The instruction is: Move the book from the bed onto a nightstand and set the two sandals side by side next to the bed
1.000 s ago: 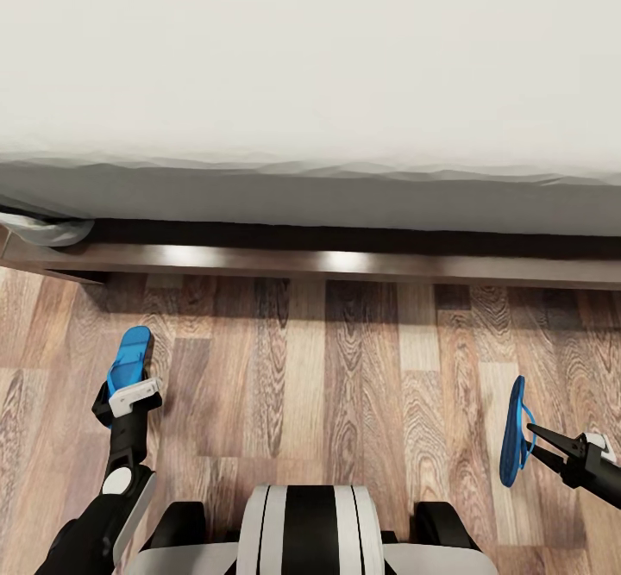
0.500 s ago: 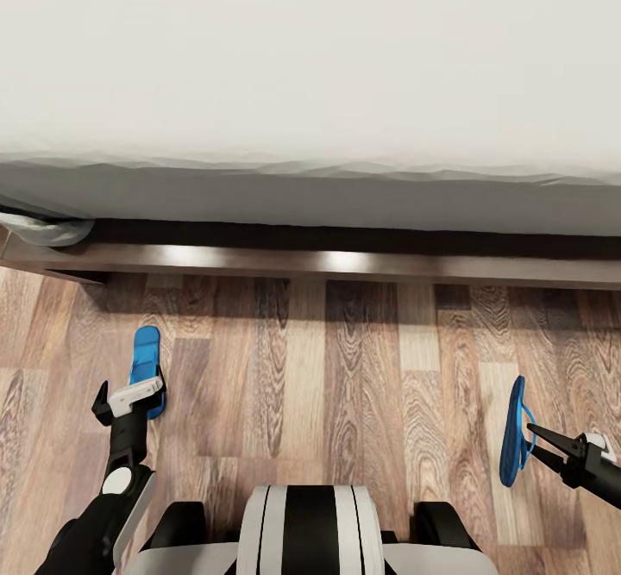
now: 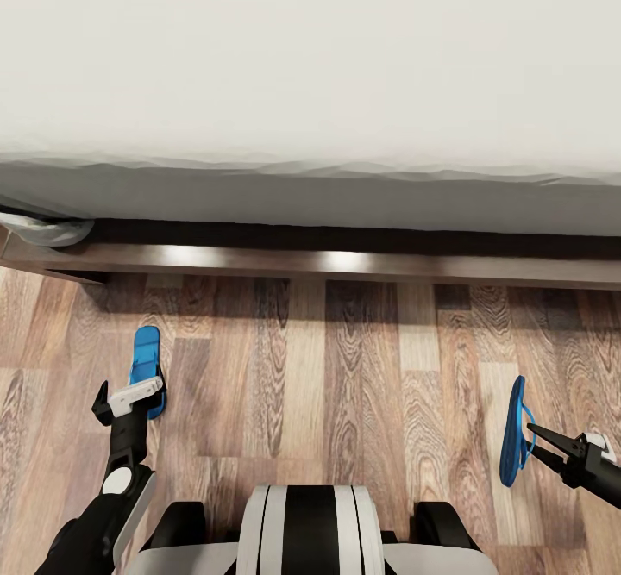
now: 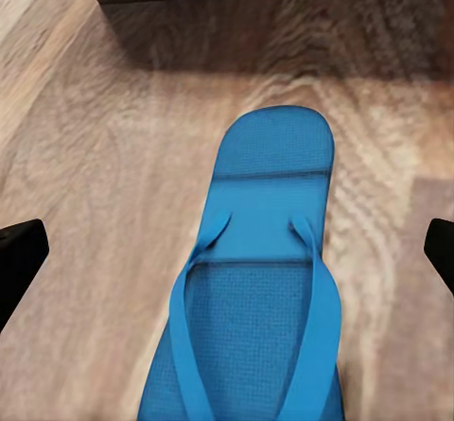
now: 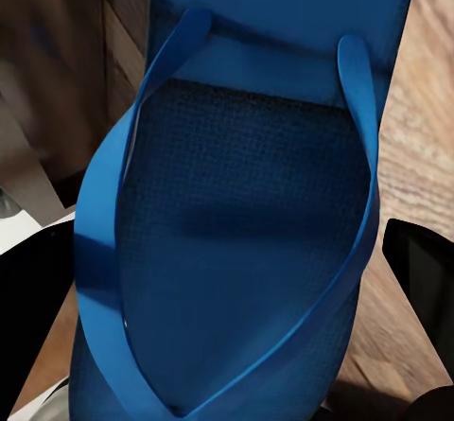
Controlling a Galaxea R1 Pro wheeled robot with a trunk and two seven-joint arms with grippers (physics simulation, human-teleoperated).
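On the light wood-plank floor beside the pale grey-white bed, one bright blue flip-flop sandal lies flat beneath the left end effector, whose jaws stand wide apart. Right end effector grips the second blue sandal, held on edge.

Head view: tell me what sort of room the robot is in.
Most likely a bedroom. A very large bed with a pale mattress on a low dark wooden frame spans the view, the floor is wood plank, and two blue sandals are beside it.
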